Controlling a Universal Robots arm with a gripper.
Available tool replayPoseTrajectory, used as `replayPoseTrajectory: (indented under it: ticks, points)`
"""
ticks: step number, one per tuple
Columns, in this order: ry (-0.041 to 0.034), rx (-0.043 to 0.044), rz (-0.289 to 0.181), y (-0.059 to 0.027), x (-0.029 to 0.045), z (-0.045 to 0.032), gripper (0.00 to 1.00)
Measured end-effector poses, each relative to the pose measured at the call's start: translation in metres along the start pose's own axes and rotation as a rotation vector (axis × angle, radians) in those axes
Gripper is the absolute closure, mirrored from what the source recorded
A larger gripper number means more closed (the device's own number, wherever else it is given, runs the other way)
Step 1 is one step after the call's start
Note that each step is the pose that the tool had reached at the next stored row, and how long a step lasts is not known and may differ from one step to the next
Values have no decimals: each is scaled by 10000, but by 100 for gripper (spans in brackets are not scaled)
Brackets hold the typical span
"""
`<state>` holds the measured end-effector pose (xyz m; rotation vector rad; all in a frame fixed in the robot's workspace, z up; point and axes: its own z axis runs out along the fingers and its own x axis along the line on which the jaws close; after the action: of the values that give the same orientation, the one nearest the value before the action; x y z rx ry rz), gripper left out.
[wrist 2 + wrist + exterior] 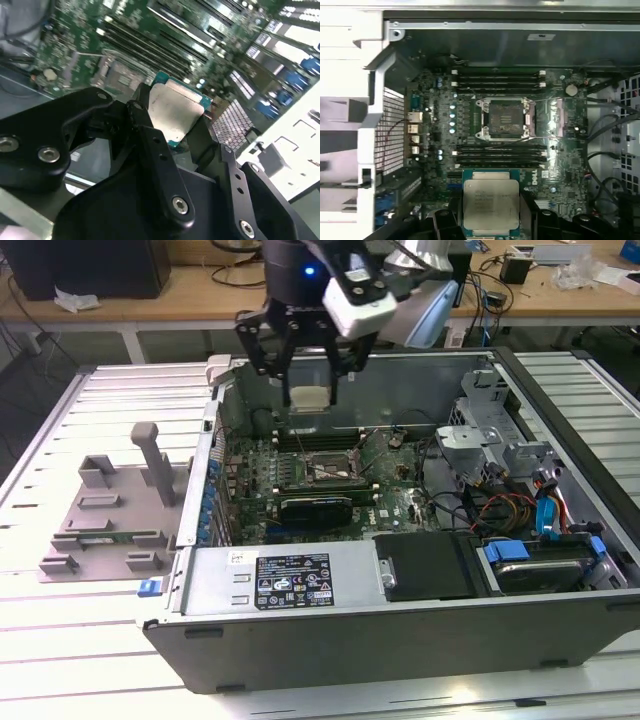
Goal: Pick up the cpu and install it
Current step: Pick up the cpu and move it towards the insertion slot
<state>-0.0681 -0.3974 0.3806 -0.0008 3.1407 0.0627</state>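
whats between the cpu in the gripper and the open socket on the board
In the first wrist view, a bank of long memory slots lies between the cpu and the socket.

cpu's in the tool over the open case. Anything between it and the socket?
A bank of memory slots. The tool holds the cpu above the motherboard. The socket lies open and bare, with no cable or card across it in the first wrist view.
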Motion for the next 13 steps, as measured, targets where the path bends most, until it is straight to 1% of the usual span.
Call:
replayPoseTrajectory:
  ticks: [4, 5, 7, 10, 13]
  points:
    - [9, 0, 0, -4, -182, 0, 46]
    - [10, 1, -1, -5, -203, -1, 46]
    - [9, -1, 1, -3, -206, 0, 46]
    - [8, -1, 0, 46, -207, 16, 46]
    - [9, 1, 0, 105, -208, 50, 46]
